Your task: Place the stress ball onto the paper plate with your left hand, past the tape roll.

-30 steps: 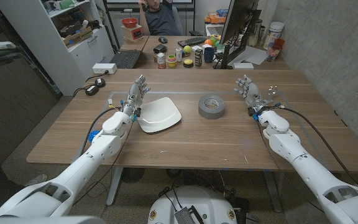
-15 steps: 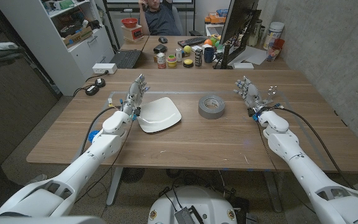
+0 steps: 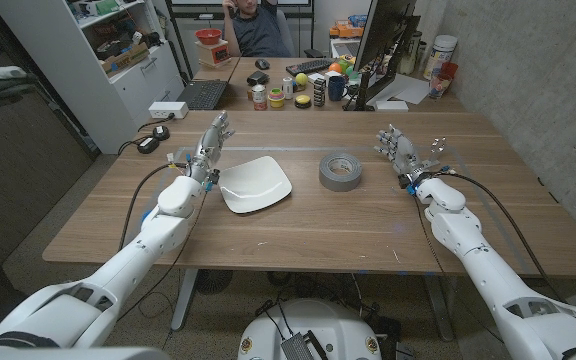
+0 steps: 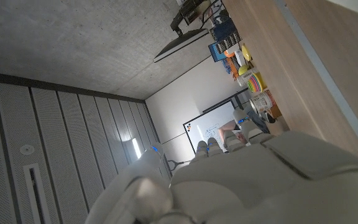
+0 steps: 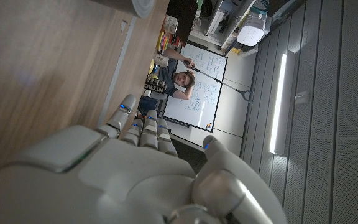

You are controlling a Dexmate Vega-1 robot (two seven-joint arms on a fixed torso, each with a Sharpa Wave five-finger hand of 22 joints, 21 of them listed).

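Observation:
The white paper plate (image 3: 256, 185) lies on the wooden table (image 3: 298, 225), left of centre. To its right sits the grey tape roll (image 3: 341, 171). My left hand (image 3: 208, 146) stands just left of the plate's far corner, fingers stretched out away from me, holding nothing. My right hand (image 3: 398, 152) is raised to the right of the tape roll, fingers spread and empty. The left wrist view looks along the palm of my left hand (image 4: 253, 180); the right wrist view does the same for my right hand (image 5: 135, 168). A small yellow-green ball (image 3: 301, 79) sits among the clutter on the desk beyond.
Beyond the table's far edge stand a laptop (image 3: 203, 94), cups and jars (image 3: 313, 92) and a monitor (image 3: 380, 45). A person (image 3: 256, 25) sits behind them. A power strip (image 3: 168, 110) and cables lie at the far left corner. Shelves (image 3: 118, 50) stand left.
My left hand has swung a little to the left and further out, away from the plate's edge, with its fingers straightened. My right hand has barely moved.

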